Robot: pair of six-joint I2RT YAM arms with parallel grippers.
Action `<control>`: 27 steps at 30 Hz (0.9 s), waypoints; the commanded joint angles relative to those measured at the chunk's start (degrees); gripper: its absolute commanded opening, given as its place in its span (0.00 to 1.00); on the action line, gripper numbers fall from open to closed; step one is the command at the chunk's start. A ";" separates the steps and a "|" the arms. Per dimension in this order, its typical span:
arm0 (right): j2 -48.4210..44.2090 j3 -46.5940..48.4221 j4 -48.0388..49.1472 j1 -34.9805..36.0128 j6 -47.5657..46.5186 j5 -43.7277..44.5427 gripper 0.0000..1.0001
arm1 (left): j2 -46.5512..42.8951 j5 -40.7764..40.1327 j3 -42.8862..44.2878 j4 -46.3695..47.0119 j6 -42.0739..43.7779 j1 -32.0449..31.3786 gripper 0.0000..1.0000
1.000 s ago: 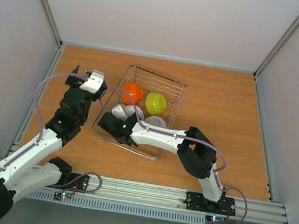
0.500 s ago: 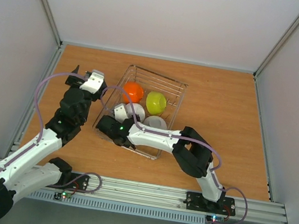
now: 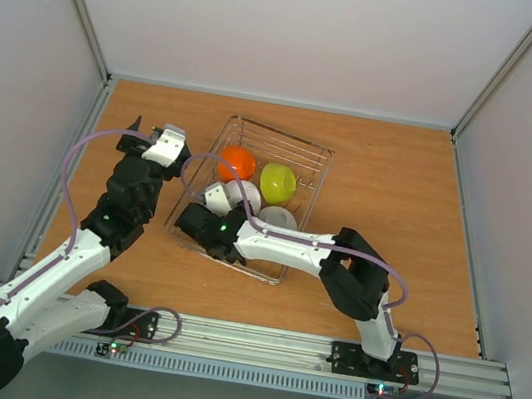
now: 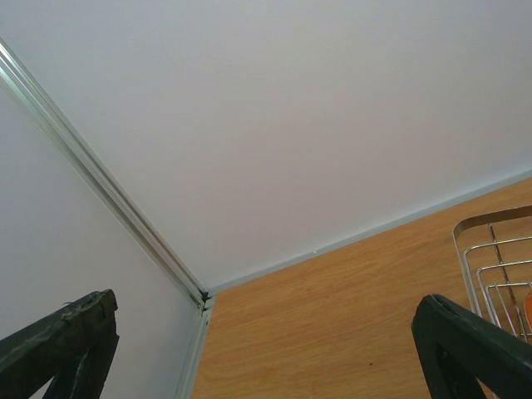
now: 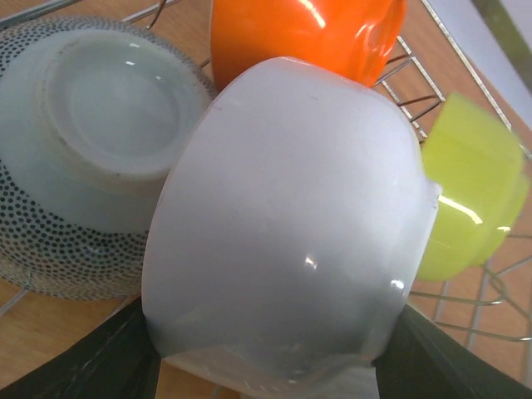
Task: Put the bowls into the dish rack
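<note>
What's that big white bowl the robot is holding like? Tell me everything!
The white bowl is plain, smooth and shiny. It is tipped, so only its rounded outside shows. The right gripper pinches its lower edge, a dark finger each side, over the dish rack wires. The orange bowl, lime green bowl and upside-down dotted bowl sit close behind it.

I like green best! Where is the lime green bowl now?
In the top view the round lime green bowl sits inside the silver wire dish rack, near its middle, just right of the round orange bowl.
</note>
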 commanded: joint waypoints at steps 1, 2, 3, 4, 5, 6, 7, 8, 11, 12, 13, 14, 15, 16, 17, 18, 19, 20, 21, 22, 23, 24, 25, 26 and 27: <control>-6.54 0.51 -3.41 0.72 -5.36 1.46 0.01 | -0.78 0.45 -0.75 2.79 -0.89 -0.01 0.97; -7.33 1.18 -5.08 0.96 -5.89 0.64 0.01 | -0.79 0.38 -0.76 2.79 -0.89 -0.01 0.96; -8.02 1.67 -6.70 1.27 -6.49 -0.31 0.01 | -0.75 0.36 -0.79 2.87 -0.89 -0.01 0.96; -8.65 2.04 -8.54 1.64 -7.19 -1.40 0.01 | -0.59 0.36 -0.75 2.91 -0.89 -0.01 0.96; -9.20 2.34 -10.81 1.93 -8.00 -2.56 0.01 | -0.60 0.42 -0.77 2.86 -0.89 -0.01 0.96; -9.68 2.56 -12.34 2.19 -8.73 -3.86 0.01 | -0.52 0.44 -0.70 2.88 -0.97 -0.01 0.96; -10.10 2.56 -13.65 2.38 -9.55 -5.43 0.01 | -0.44 0.57 -0.75 2.89 -0.98 -0.01 0.96; -10.45 2.48 -14.81 2.52 -10.22 -6.82 0.01 | -0.38 0.58 -0.68 2.88 -1.04 -0.01 0.97; -11.21 1.93 -17.34 2.81 -12.22 -10.96 0.02 | -0.34 0.58 -0.70 2.80 -1.07 -0.01 0.97; -11.35 1.65 -17.88 2.93 -13.00 -12.30 0.03 | -0.34 0.54 -0.67 2.79 -1.13 -0.01 0.97; -11.46 1.43 -18.36 3.09 -13.74 -13.33 0.03 | -0.34 0.54 -0.63 2.78 -1.12 -0.01 0.97; -11.47 1.20 -18.78 3.26 -14.46 -14.24 0.04 | -0.38 0.53 -0.62 2.74 -1.15 -0.02 0.97; -11.43 1.02 -19.09 3.45 -15.06 -15.20 0.04 | -0.37 0.53 -0.64 2.72 -1.15 -0.01 0.97; -11.22 1.09 -19.48 3.50 -15.58 -15.99 0.05 | -0.34 0.53 -0.60 2.71 -1.11 -0.01 0.97; -10.80 1.28 -20.01 3.51 -16.00 -16.75 0.05 | -0.34 0.53 -0.59 2.66 -1.17 -0.01 0.97; -10.39 1.43 -20.47 3.51 -16.41 -17.73 0.06 | -0.34 0.53 -0.54 2.62 -1.23 -0.02 0.97; -10.00 1.53 -20.78 3.51 -16.91 -18.42 0.06 | -0.34 0.53 -0.57 2.62 -1.17 -0.01 0.97; -9.57 1.77 -21.06 3.55 -17.37 -19.14 0.06 | -0.44 0.53 -0.62 2.60 -1.20 -0.01 0.97; -9.17 1.98 -21.28 3.57 -17.94 -20.00 0.06 | -0.43 0.53 -0.62 2.62 -1.23 -0.02 0.97; -8.72 2.18 -21.51 3.57 -18.51 -20.85 0.06 | -0.43 0.53 -0.60 2.62 -1.17 -0.01 0.97; -8.23 2.49 -21.77 3.53 -19.03 -21.54 0.06 | -0.42 0.47 -0.63 2.63 -1.20 -0.01 0.97; -7.61 2.96 -22.22 3.57 -19.48 -21.97 0.06 | -0.43 0.53 -0.58 2.66 -1.23 -0.01 0.97; -6.88 3.41 -22.90 3.53 -19.92 -22.26 0.06 | -0.48 0.53 -0.60 2.62 -1.24 -0.01 0.97; -6.15 4.07 -23.33 3.58 -20.14 -22.21 0.07 | -0.55 0.61 -0.58 2.62 -1.24 -0.01 0.97; -5.40 4.67 -23.76 3.56 -20.40 -22.13 0.08 | -0.50 0.62 -0.61 2.62 -1.21 -0.01 0.97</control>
